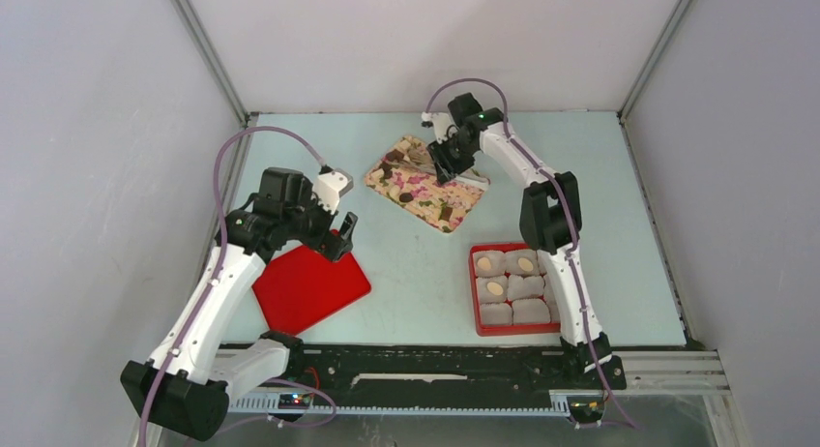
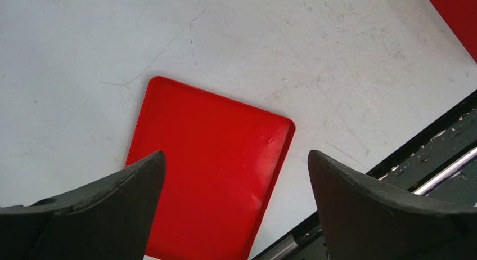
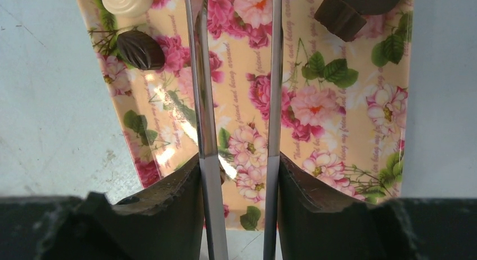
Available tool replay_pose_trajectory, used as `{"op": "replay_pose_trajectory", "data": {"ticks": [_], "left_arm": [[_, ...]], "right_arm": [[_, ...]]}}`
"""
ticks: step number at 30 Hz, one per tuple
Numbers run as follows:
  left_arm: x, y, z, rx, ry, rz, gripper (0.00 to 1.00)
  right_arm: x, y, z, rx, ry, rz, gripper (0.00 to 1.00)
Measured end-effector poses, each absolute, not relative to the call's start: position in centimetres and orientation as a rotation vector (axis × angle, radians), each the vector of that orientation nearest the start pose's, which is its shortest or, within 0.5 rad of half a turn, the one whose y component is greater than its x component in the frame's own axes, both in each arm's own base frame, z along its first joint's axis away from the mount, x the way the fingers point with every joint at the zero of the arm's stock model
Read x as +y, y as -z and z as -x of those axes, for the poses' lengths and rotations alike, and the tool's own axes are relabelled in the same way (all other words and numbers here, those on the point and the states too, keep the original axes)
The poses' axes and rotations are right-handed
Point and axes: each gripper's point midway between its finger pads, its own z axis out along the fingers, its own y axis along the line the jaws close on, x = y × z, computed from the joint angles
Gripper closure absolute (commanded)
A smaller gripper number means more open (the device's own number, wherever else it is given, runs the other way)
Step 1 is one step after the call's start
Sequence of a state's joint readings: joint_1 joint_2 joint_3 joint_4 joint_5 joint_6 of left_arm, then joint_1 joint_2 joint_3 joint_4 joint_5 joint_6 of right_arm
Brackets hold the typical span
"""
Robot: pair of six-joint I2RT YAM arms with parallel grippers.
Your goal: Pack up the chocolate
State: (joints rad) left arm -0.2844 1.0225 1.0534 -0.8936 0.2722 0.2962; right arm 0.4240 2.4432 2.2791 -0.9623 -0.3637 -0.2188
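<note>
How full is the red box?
Partly full. In the red box three paper cups hold pale chocolate, three look empty; right arm hides its right edge.

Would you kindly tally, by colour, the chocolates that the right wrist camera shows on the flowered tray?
Dark brown chocolate lumps: 3
Pale cream swirled chocolate lump: 1
Total: 4

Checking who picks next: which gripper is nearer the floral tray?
Right. The right gripper, holding metal tongs, hangs over the floral tray; the left gripper is off to its side, above the red lid.
</note>
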Motion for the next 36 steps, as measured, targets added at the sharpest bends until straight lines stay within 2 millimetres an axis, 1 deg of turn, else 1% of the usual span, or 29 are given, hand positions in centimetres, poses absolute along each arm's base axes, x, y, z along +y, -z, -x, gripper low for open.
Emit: {"op": "replay_pose_trajectory", "data": {"ticks": [4,10,13,15,18,20,23,25,27,30,31,33,34,36], "left_arm": [[-10.6,-19.3,-23.5,2.278,0.326,-0.808,0.00],[-10.6,-19.4,-23.5,2.276,0.326,-0.807,0.00],[-10.6,-19.6,-23.4,2.267,0.325,-0.806,0.00],[-10.6,-19.7,-23.4,2.259,0.325,-0.805,0.00],[-10.6,-19.6,-23.3,2.257,0.330,-0.807,0.01],[-10.8,-19.4,-23.3,2.260,0.341,-0.812,0.02],[-11.1,-19.2,-23.5,2.265,0.359,-0.818,0.02],[-11.3,-18.9,-23.5,2.277,0.373,-0.825,0.02],[-11.5,-18.5,-23.6,2.289,0.393,-0.832,0.02],[-12.0,-17.9,-23.7,2.309,0.421,-0.845,0.02],[-12.1,-17.6,-23.8,2.317,0.428,-0.850,0.02],[-12.4,-17.1,-23.9,2.336,0.444,-0.861,0.02],[-12.6,-16.9,-23.9,2.343,0.452,-0.866,0.02],[-12.9,-16.6,-24.0,2.347,0.472,-0.877,0.02]], "right_arm": [[27.4,-6.2,-47.1,2.517,-0.546,0.959,0.59],[28.1,-5.8,-47.2,2.510,-0.541,0.980,0.69],[28.1,-5.8,-47.1,2.504,-0.535,0.994,0.70],[27.8,-5.8,-46.6,2.505,-0.532,1.004,0.70],[26.6,-6.3,-44.7,2.535,-0.531,1.008,0.71],[25.7,-7.5,-43.7,2.531,-0.532,1.006,0.72],[24.6,-10.3,-42.5,2.494,-0.540,1.001,0.72],[23.7,-12.6,-41.3,2.451,-0.549,1.007,0.72],[22.8,-14.5,-39.8,2.415,-0.557,1.016,0.73],[21.0,-17.6,-36.6,2.368,-0.548,1.040,0.73],[20.6,-18.3,-35.9,2.350,-0.542,1.051,0.73],[19.4,-19.2,-33.9,2.323,-0.524,1.081,0.73],[18.9,-19.2,-33.0,2.323,-0.517,1.091,0.73],[17.4,-18.7,-30.6,2.342,-0.492,1.117,0.73]]}}
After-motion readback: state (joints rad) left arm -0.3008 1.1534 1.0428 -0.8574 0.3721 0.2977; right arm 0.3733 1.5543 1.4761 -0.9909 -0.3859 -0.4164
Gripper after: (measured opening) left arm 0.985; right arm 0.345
